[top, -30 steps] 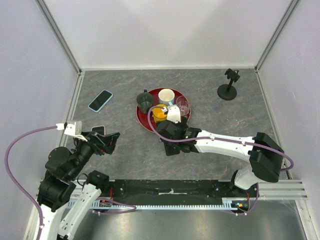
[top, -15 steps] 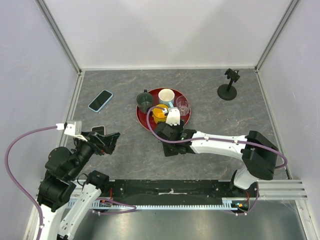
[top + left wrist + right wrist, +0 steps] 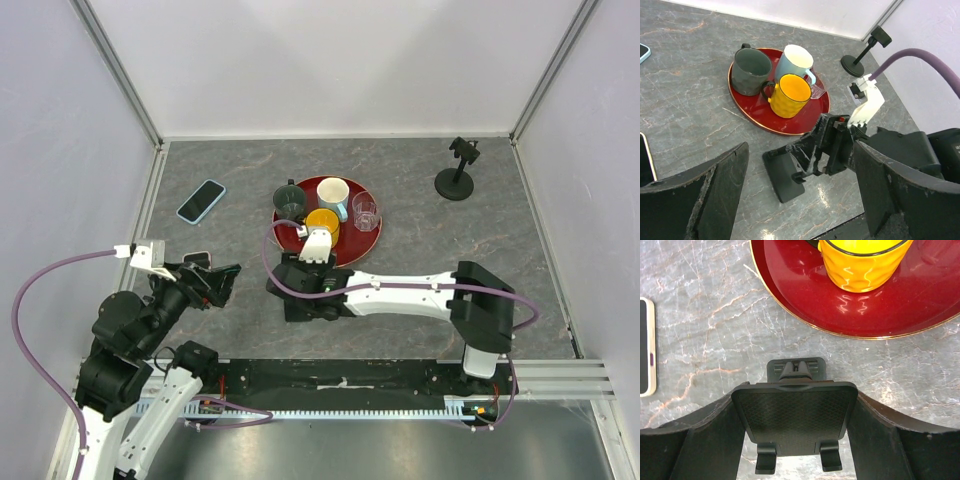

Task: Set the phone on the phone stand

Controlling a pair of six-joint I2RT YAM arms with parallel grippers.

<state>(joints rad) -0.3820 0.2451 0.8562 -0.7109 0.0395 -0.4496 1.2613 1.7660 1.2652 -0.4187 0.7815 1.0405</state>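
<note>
Left arm [image 3: 120, 345] and right arm [image 3: 400, 296]: white shells, black joints. Purple cable [image 3: 40, 285] looping off each wrist. White camera bracket [image 3: 318, 244]. Black, scuffed fingers [image 3: 715, 195].

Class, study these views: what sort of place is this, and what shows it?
Probably a robotics lab test cell: white panels in an aluminium frame enclose a marble-look table, two robot arms stand at its near edge, and props like a red tray of mugs are laid out.

The white-rimmed, dark-screened phone [image 3: 645, 347] is cut by the right wrist view's left edge, and from above the left end effector [image 3: 214, 285] hides most of it.
</note>
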